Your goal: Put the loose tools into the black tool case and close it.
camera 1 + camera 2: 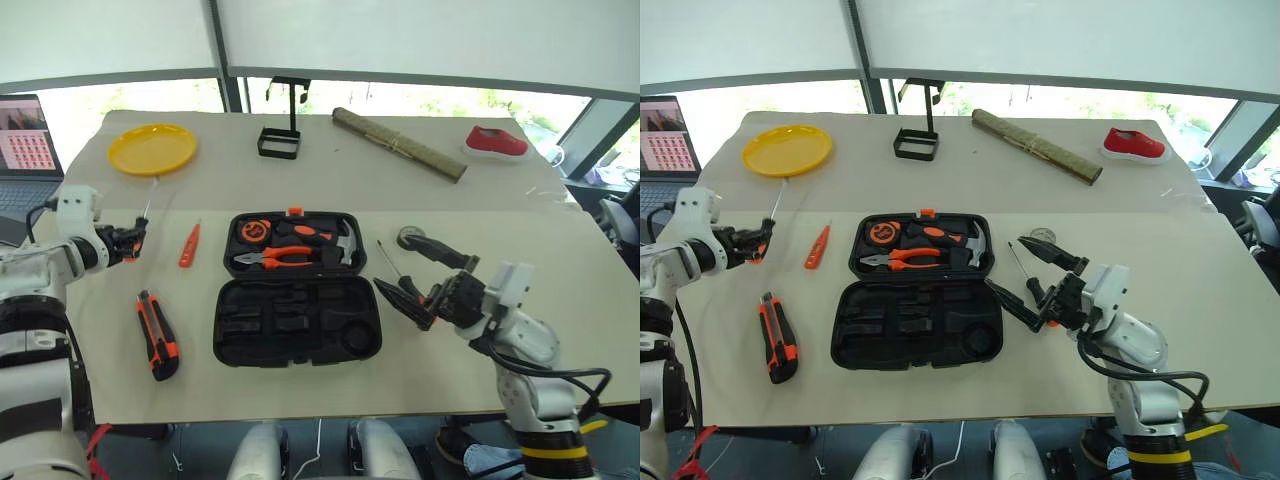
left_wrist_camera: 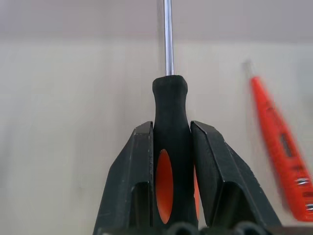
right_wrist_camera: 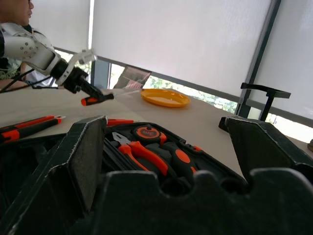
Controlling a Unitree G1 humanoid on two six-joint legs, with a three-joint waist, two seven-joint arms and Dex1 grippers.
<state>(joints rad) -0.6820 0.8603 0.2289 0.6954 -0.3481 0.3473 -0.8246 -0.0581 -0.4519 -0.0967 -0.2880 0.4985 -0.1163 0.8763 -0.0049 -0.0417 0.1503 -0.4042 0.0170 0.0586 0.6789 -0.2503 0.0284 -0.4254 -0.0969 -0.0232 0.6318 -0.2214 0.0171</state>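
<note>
Black tool case (image 1: 297, 320) lies open mid-table, landmark for all below; its far half holds pliers (image 1: 272, 257) and hammer (image 1: 345, 240). No writing legible anywhere. Your right gripper (image 1: 412, 281) hovers just right of case, fingers spread wide, holding nothing. Utility knife (image 1: 157, 335) lies left of case. Your left gripper (image 1: 130, 240), further left, has fingers clamped on screwdriver handle (image 2: 172, 147), shaft pointing away. Tester screwdriver (image 1: 189, 245) lies btwn that gripper & case. Second screwdriver (image 1: 392, 268) and tape roll (image 1: 410, 238) lie right of case.
</note>
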